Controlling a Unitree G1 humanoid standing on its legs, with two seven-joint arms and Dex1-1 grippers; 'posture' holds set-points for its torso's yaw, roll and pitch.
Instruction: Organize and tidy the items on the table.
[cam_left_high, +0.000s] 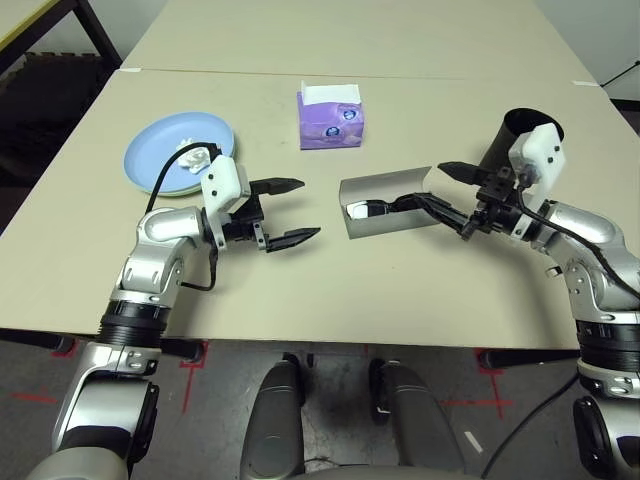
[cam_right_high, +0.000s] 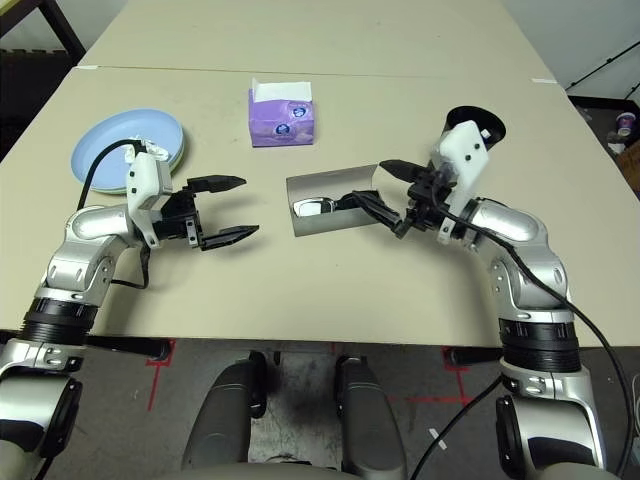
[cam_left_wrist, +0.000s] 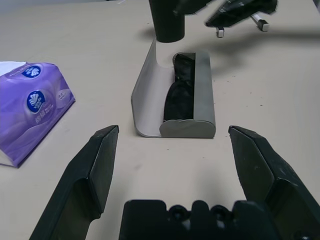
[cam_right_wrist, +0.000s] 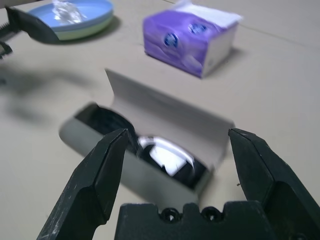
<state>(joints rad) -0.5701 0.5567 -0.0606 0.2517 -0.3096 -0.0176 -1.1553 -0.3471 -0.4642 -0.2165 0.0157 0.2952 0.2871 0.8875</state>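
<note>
The grey glasses case (cam_left_high: 392, 203) lies open in the middle of the table (cam_left_high: 420, 290), with the black sunglasses (cam_left_wrist: 179, 92) inside it. My right gripper (cam_left_high: 430, 183) hovers open at the case's right end, one finger above the raised lid. Behind it stands the black cup (cam_left_high: 523, 135). My left gripper (cam_left_high: 308, 208) is open with nothing in it, a little left of the case. At the far left a light blue plate (cam_left_high: 165, 150) rests on a pale green one (cam_right_wrist: 87, 29). A crumpled white tissue (cam_left_high: 193, 157) lies on it.
A purple tissue box (cam_left_high: 331, 120) stands behind the case at the table's middle. A second table adjoins along the far edge. Bare tabletop runs between the grippers and the near edge.
</note>
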